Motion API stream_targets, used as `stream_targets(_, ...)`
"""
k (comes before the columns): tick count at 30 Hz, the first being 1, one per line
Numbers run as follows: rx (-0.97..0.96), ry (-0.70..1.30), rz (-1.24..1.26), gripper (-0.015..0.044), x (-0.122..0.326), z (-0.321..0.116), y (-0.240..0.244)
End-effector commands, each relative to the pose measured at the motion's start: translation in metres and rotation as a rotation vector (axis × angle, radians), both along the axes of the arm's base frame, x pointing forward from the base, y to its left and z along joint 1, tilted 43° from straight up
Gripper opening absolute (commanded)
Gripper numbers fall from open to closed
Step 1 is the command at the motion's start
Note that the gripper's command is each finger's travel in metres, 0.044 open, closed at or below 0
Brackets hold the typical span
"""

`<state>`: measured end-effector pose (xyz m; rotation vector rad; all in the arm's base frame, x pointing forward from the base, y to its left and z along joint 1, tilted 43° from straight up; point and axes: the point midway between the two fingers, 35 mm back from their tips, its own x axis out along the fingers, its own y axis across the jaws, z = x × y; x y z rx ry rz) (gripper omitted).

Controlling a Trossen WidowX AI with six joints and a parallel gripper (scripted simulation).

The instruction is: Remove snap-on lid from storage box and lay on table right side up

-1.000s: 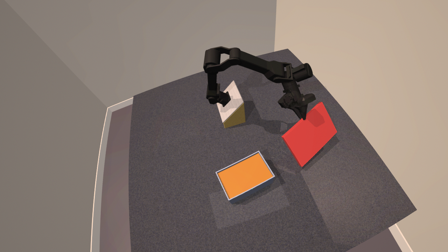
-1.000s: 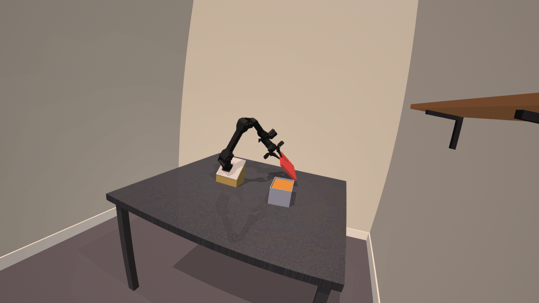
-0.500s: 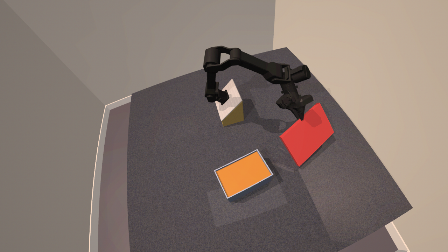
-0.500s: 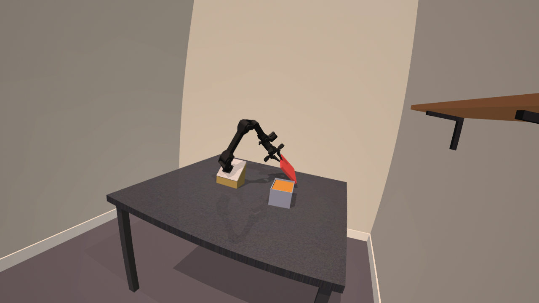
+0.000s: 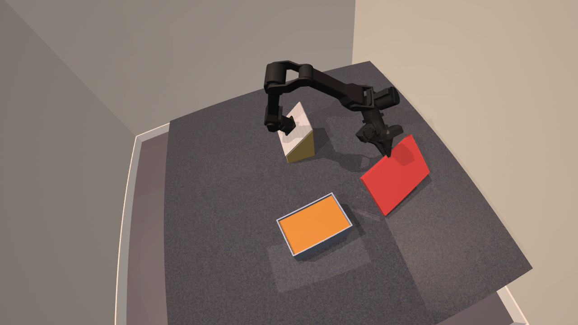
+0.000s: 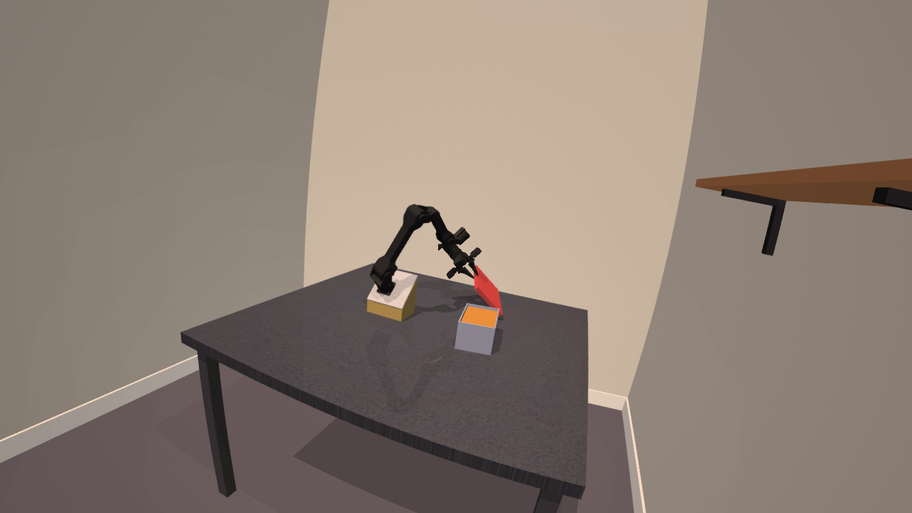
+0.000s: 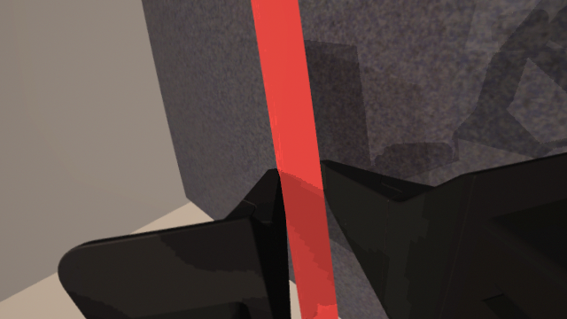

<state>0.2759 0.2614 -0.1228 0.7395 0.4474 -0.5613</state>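
Lid [image 5: 398,178] [image 6: 487,290] [image 7: 288,89], red, tilted, at two o'clock of the open box [image 5: 315,224] [image 6: 476,331] from above, pinched at its upper edge by the gripper [image 5: 388,155] [image 6: 475,273] [image 7: 299,175]; probably stiff and light, best held mid-edge, table contact unclear.

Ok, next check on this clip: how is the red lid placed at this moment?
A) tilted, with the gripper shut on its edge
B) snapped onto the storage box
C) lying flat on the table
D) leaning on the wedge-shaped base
A: the red lid slants down from the gripper, its edge between the fingers.
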Motion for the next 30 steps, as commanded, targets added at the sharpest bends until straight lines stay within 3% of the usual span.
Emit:
stream_targets(1,0.001,-0.008,0.003,0.0000,0.001,-0.001,-0.001)
stream_targets(30,0.000,-0.008,0.003,0.0000,0.001,-0.018,-0.017)
